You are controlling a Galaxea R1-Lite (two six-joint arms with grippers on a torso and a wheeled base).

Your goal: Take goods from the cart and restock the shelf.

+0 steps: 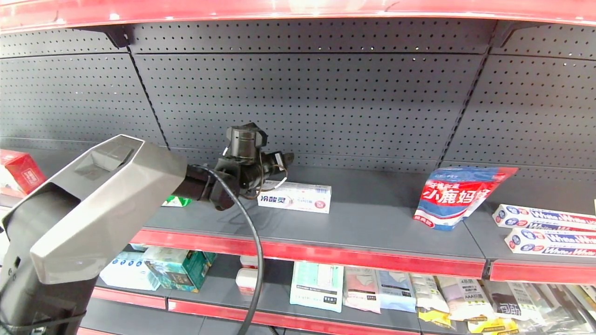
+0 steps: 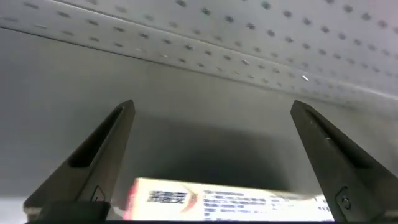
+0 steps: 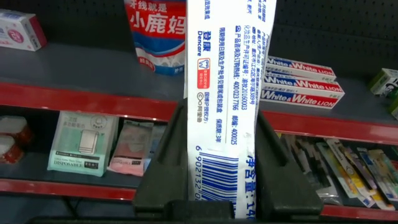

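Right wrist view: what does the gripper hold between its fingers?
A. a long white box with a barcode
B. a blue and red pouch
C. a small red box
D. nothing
A: the right gripper is shut on the long white box, with the barcode facing the camera, while the blue and red pouch stands apart on the shelf behind.

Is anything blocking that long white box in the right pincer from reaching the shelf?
Nothing visible. The white box faces the shelf, which has a bare stretch between the boxed toothpaste and the pouch.
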